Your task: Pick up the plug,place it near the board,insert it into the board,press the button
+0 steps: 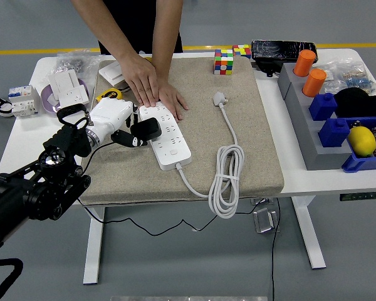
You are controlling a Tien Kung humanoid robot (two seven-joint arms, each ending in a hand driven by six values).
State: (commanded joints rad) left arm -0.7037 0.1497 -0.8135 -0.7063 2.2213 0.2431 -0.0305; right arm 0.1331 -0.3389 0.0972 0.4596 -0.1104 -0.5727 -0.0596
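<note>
Covering white table (25, 141), beige mat (238, 144); grey floor; left hand (116, 119) gripping plug (146, 129).

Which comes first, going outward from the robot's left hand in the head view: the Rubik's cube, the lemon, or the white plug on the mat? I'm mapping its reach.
Measured from the left hand, which grips the black plug:
1. White plug, mid-mat, right of the power strip.
2. Rubik's cube, at the mat's far edge.
3. Lemon, in the blue bin at far right.
</note>
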